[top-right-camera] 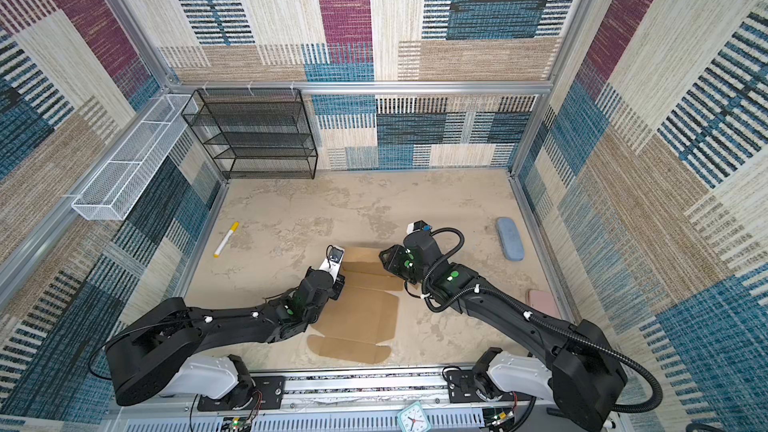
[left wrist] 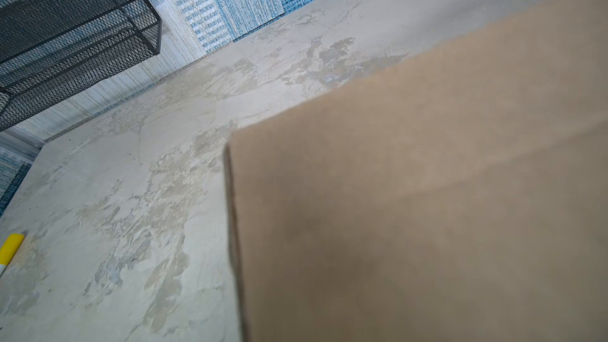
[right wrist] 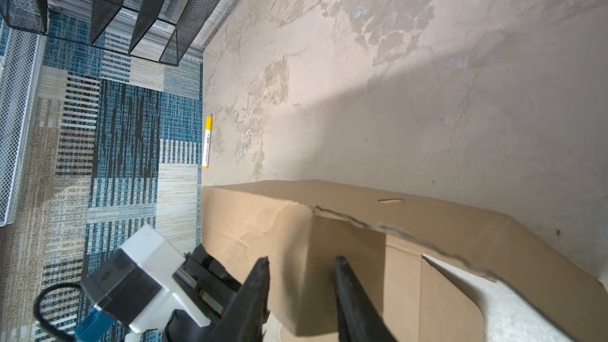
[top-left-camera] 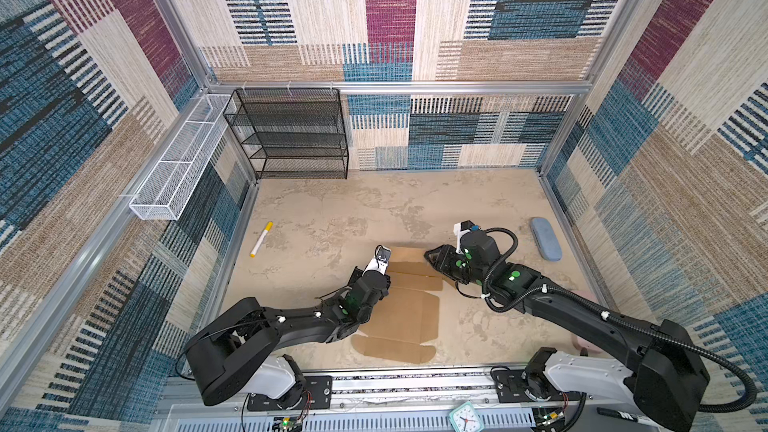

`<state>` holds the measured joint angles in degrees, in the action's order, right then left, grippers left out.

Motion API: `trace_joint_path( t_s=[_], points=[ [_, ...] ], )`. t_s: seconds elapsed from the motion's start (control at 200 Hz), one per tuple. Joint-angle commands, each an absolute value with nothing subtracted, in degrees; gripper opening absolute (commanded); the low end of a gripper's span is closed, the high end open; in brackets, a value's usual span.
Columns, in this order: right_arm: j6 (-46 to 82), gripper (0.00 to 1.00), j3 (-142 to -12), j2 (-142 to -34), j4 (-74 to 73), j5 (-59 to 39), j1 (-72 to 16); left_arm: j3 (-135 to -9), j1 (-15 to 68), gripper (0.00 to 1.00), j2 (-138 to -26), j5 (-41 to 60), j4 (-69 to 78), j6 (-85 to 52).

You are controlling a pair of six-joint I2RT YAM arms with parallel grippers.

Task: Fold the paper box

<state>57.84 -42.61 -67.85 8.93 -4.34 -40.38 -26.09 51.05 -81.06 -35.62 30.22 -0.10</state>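
Right wrist view: a raised wall of the paper box (right wrist: 256, 225) lies just ahead of the right end effector (right wrist: 301, 261), half-open and empty-looking, and spans across to the closed left end effector (top-left-camera: 385, 282), its hold unclear.

Yellow marker (top-left-camera: 261, 238), blk mesh rack (top-left-camera: 291, 135), wht wire basket (top-left-camera: 174, 168), blue case (top-left-camera: 545, 238)
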Motion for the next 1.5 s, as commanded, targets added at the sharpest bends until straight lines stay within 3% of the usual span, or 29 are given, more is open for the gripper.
trace_joint_path(
  t_s=[0.0, 0.401, 0.721, 1.087, 1.282, 1.492],
  points=[
    [57.98, 0.35, -41.83, -68.70, 5.32, -6.06, -40.34, -25.84, 51.05, 0.00, -81.30, -35.28, 29.44, -0.52],
    [57.65, 0.31, -38.30, -69.78, -4.57, -6.53, -40.34, -25.93, 51.22, 0.00, -81.54, -34.11, 29.49, -1.58],
    [58.20, 0.20, -37.67, -71.33, -7.32, -7.50, -40.34, -25.95, 51.19, 0.00, -80.60, -34.34, 28.39, -2.64],
    [58.77, 0.19, -34.98, -67.25, -5.69, -4.42, -40.27, -26.89, 51.24, 0.00, -79.37, -35.97, 25.95, -4.45],
    [58.45, 0.46, -36.13, -61.89, 2.96, -0.16, -40.20, -28.59, 51.24, 0.00, -78.86, -38.27, 21.65, -5.95],
    [55.63, 0.48, -34.80, -52.77, 15.49, 1.53, -39.39, -27.08, 51.15, 0.00, -75.47, -38.86, 21.33, -8.02]
  ],
)
